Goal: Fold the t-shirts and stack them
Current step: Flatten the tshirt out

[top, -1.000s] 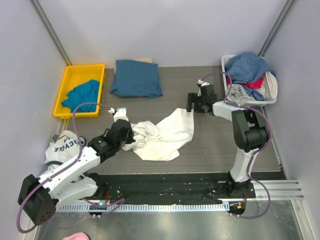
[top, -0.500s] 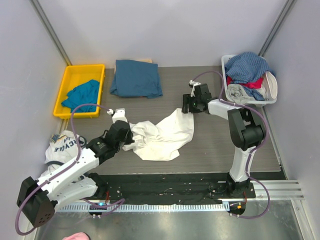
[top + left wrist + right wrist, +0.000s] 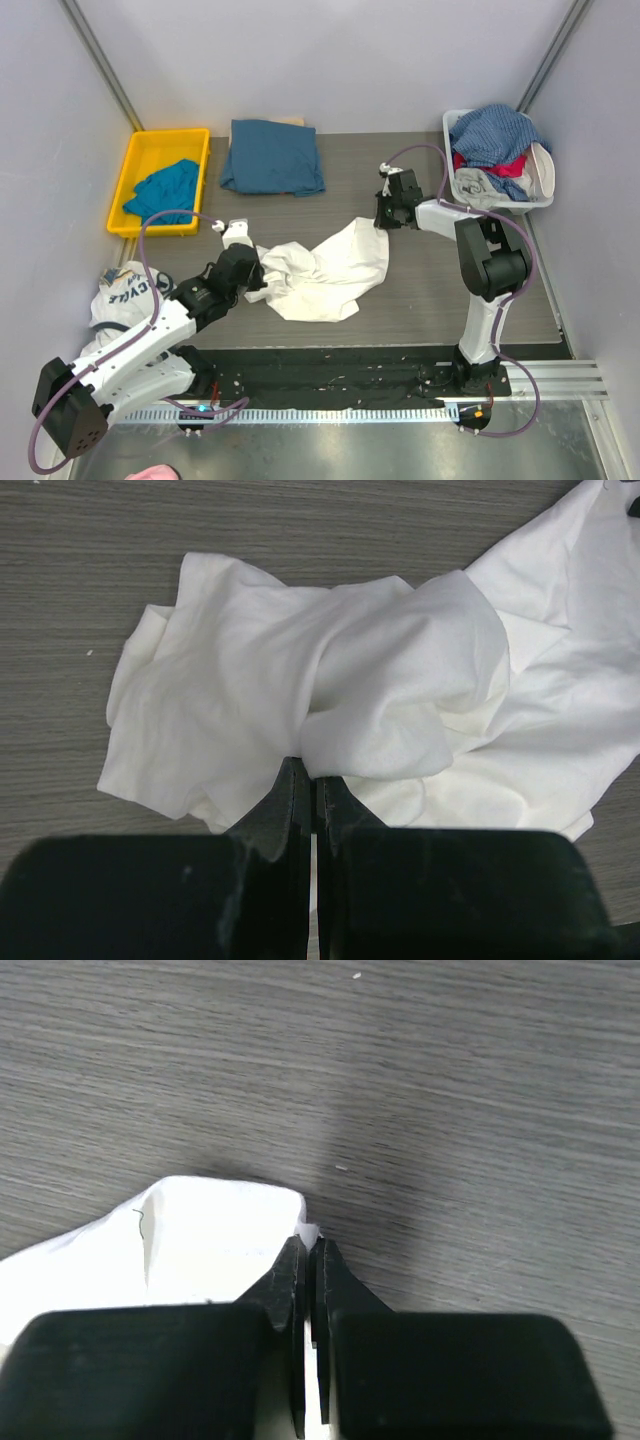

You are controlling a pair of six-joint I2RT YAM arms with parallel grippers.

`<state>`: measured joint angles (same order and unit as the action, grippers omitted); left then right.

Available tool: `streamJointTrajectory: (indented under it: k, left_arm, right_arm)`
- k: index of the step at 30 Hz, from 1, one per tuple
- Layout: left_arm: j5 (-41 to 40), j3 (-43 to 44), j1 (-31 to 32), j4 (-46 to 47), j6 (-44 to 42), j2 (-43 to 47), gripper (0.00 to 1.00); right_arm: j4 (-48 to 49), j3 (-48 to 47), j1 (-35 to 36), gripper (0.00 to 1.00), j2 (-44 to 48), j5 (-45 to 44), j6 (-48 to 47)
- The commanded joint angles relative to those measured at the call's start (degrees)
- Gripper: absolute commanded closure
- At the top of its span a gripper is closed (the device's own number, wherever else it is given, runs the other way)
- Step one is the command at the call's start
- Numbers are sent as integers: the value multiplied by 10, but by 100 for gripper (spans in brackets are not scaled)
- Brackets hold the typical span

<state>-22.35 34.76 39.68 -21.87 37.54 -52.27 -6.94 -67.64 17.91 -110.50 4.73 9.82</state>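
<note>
The white t-shirt lies crumpled mid-bench, nearer the front edge, with both claws pinching it at opposite ends, apparently to pull it flat for folding. The left claw is pressed together on a bunched fold at the shirt's left side. The right claw nips a thin corner toward the right edge. Only the wrist views show how little cloth each claw holds. From overhead, a folded blue t-shirt waits near the back edge.
</note>
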Motion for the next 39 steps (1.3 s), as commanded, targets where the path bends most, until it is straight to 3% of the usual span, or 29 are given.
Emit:
streamJointTrajectory:
  k: [1,10,14,21,28,39]
  left_arm:
    - [-24,28,-1,-23,-3,11,100]
    - [-117,151,-2,-109,-88,31,100]
    - [-138,174,-2,-128,-107,33,100]
    - [-164,188,-3,-150,-121,44,100]
    - [-176,218,-3,-176,-135,64,100]
    - [-168,312,-3,-181,-192,55,100]
  right_arm:
    - [-47,25,5,99,36,-38,10]
    - [-63,47,4,99,229,-233,36]
    - [-87,37,5,99,295,-336,45]
    - [-107,34,3,99,383,-437,52]
    - [-127,1,3,99,451,-461,32]
    - [-142,-65,4,99,529,-407,2]
